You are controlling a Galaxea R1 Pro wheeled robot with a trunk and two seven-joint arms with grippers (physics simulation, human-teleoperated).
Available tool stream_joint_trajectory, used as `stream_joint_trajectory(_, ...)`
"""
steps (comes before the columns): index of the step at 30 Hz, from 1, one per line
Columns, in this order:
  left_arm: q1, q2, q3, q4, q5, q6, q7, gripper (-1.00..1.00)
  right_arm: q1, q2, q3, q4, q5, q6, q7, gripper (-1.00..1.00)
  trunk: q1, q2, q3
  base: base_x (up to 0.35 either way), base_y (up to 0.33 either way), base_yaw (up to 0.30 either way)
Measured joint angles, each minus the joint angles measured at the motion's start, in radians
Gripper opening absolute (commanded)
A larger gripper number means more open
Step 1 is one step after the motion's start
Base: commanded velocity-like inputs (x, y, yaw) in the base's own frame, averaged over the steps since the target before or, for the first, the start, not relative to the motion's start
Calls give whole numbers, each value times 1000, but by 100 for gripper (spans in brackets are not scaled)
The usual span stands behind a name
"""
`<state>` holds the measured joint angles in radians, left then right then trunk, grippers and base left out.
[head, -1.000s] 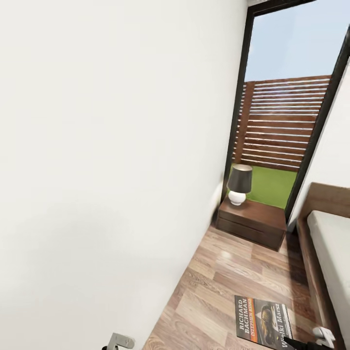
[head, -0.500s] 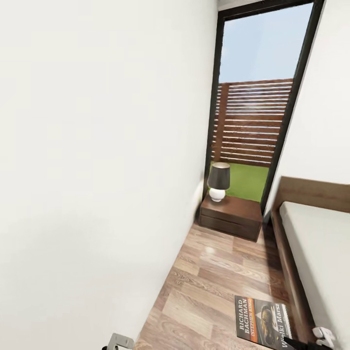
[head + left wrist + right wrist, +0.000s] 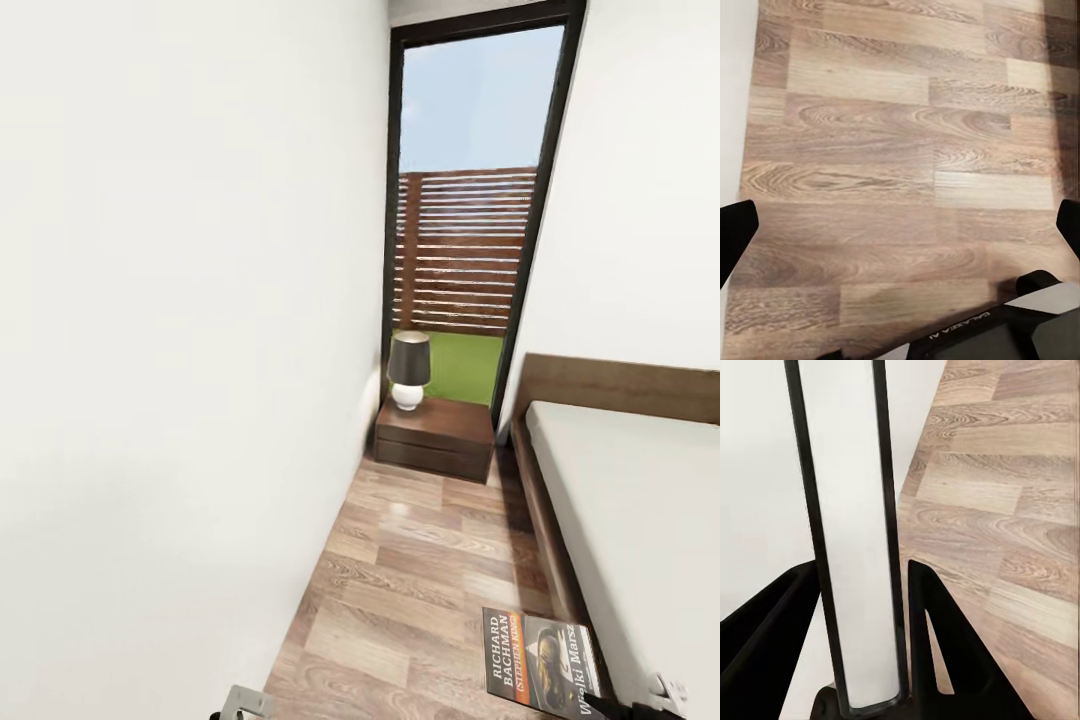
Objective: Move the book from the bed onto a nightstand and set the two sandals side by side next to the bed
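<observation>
The book (image 3: 540,660), black and orange with white lettering, hangs low over the wood floor beside the bed (image 3: 640,480). My right gripper (image 3: 856,574) is shut on it, and the right wrist view shows the book (image 3: 847,510) edge-on between the two black fingers. The nightstand (image 3: 440,432), dark reddish-brown, stands far ahead by the window, at the bed's head end. My left gripper (image 3: 900,225) is open over bare floor planks, holding nothing. The sandals are out of view.
A white wall (image 3: 180,350) runs close along the left, leaving a narrow strip of floor (image 3: 430,560) between it and the bed. A dark-shaded lamp (image 3: 408,370) occupies the nightstand's left part. The tall dark-framed window (image 3: 465,200) is behind it.
The camera has turned, so the window and nightstand have slid left in the picture and more of the bed shows. The book keeps its place in the right gripper.
</observation>
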<state>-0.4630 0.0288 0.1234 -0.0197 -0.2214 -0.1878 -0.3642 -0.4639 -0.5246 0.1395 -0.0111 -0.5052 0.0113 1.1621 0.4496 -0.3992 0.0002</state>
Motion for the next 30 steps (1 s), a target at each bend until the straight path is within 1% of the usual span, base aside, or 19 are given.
stream_joint_trajectory(30,0,0,0,1,0,0,0,100,0,0,0,0,0,0,0,-100,0,0,0,0,0,-282)
